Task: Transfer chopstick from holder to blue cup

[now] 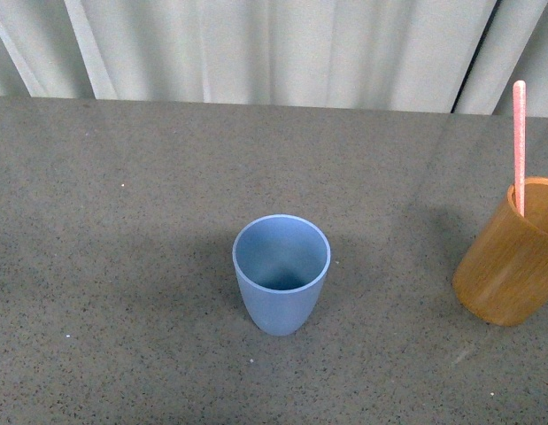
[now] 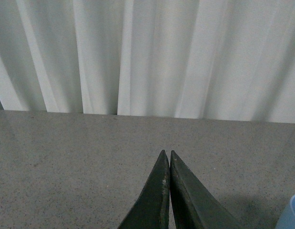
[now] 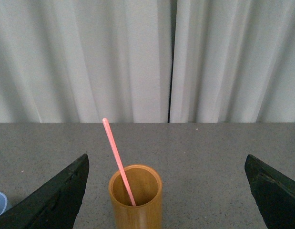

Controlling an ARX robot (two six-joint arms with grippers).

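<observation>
Right gripper (image 3: 166,162) spread wide and lined up on the holder (image 1: 508,266) at the table's (image 1: 123,266) right edge, where the chopstick (image 1: 519,146) leans on the rim, top free for pinching; blue cup (image 1: 281,274) stands empty mid-table, mouth up, and left gripper (image 2: 167,153) is pressed together on nothing.

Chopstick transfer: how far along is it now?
Nothing is done yet: the thin pink-red chopstick stands in the orange-brown wood-look holder, and the light blue plastic cup is empty. The right gripper is open, facing the holder. Grasping, lifting and placing are all left.
</observation>
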